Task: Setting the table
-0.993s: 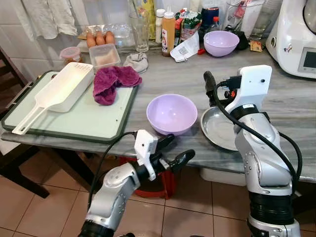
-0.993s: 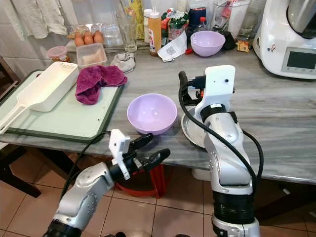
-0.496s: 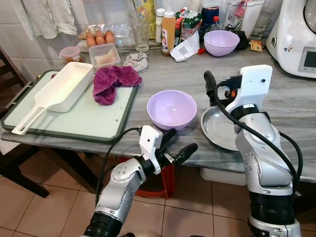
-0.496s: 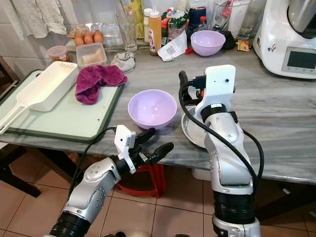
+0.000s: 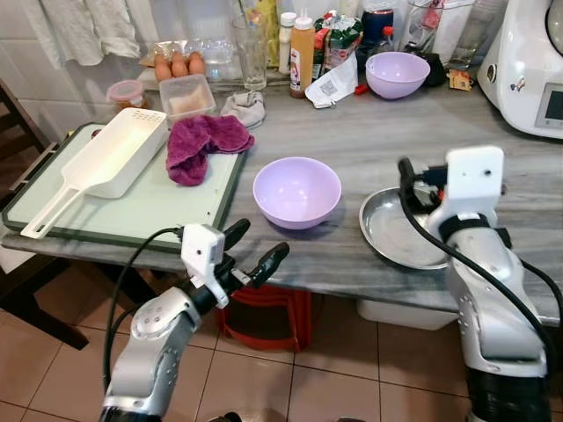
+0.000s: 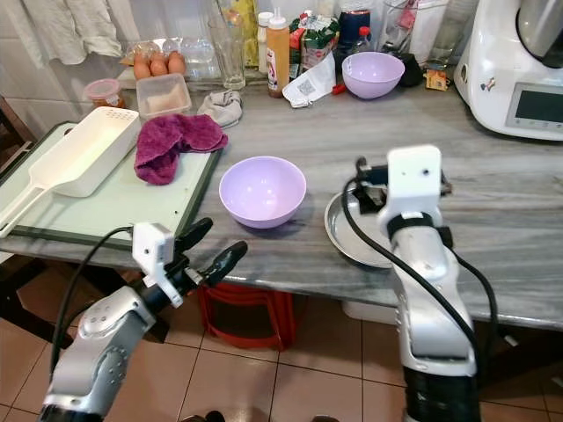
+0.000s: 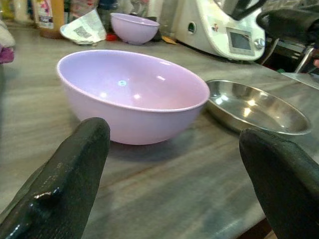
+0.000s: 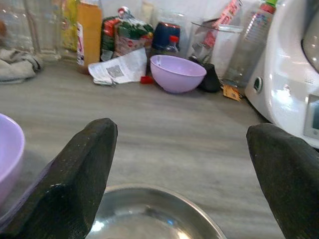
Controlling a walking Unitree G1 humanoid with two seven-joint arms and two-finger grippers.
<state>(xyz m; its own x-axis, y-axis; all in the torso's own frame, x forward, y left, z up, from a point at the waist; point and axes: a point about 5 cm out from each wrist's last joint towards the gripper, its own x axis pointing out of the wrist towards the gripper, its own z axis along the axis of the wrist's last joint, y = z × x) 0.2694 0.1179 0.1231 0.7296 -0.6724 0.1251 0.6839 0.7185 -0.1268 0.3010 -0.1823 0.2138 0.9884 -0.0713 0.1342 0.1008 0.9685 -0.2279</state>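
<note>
Front and centre on the grey marble-look counter: a pale lilac plastic bowl, upright, empty, near the front edge. Just beside it, toward the robot's right, a shallow round stainless-steel plate, also near the edge, apparently not touching the bowl.

Left gripper held just above counter height at the front edge, fingers spread wide, gripping nothing, aimed at the near bowl in the left wrist view. Right gripper poised above the steel plate, fingers likewise wide apart and empty.

Handling call on the bowl: probably light, stiff, thin-walled, glossy enough to slip. Best bet a pinch over the rim, one finger inside and one outside, on the side nearest the left gripper. Easy to nudge along the smooth counter, so a careful close called for.

Steel plate: likely rigid, a touch heavier, slick and low. Raised lip the only real purchase; liable to skate or clatter if pushed.

Farther back, a second lilac bowl among bottles, plus a green cutting board with a magenta cloth.
</note>
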